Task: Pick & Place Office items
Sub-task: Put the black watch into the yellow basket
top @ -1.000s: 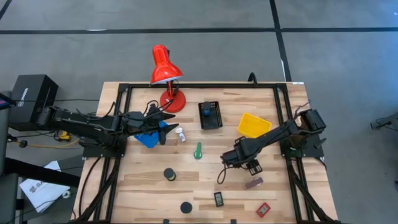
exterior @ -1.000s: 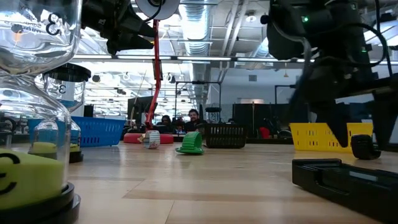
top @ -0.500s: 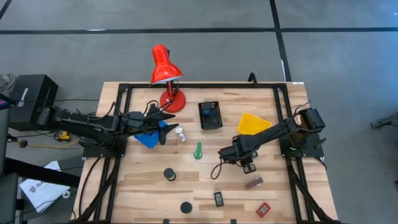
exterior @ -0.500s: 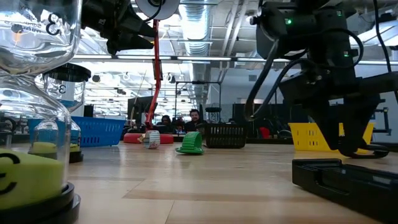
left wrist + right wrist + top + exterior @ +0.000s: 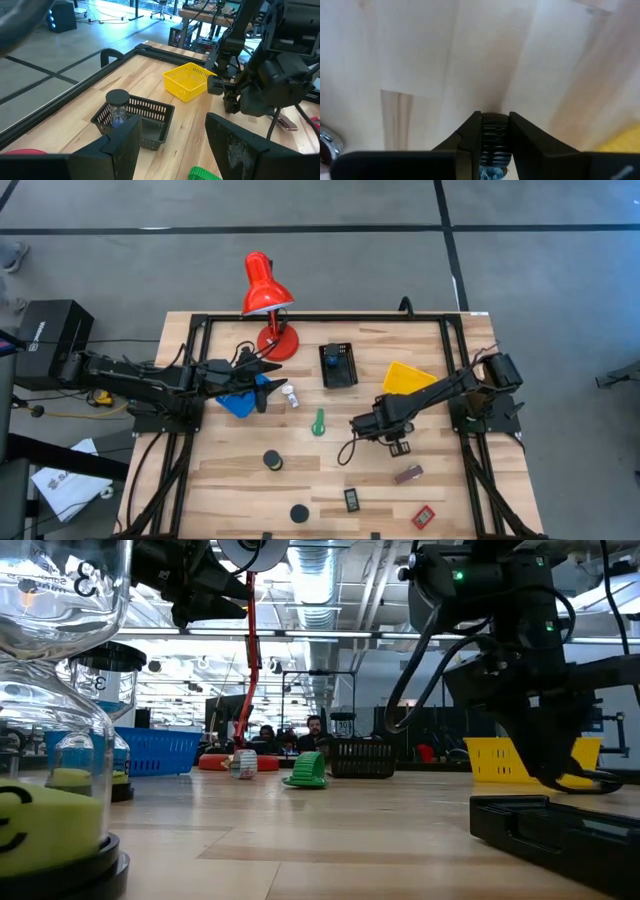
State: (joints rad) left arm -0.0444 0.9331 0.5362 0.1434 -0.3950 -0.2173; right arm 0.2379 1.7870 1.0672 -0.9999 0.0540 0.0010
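Low view, nearest: black rectangular piece (image 5: 560, 830) lay at lower right, on the table (image 5: 330, 470). Behind it the right gripper (image 5: 494, 137), centre-right in high view, was clamped narrow on a small black ribbed item (image 5: 494, 134), fingers touching both sides, just above the boards. Mid-table: green stick (image 5: 319, 422), two black discs (image 5: 272, 460), brown block (image 5: 407, 474), red tag (image 5: 424, 516). Further back, left gripper (image 5: 262, 385) hung over the blue bin (image 5: 234, 402), upper left, fingers (image 5: 117, 145) wide, holding nothing. Yellow bin (image 5: 407, 380) & black bin (image 5: 339, 366) stood beyond.

Showing a black "3" on the clear plastic hourglass-shaped container (image 5: 60, 690) nearest the low camera; another "3" below the round lid (image 5: 118, 680) behind.
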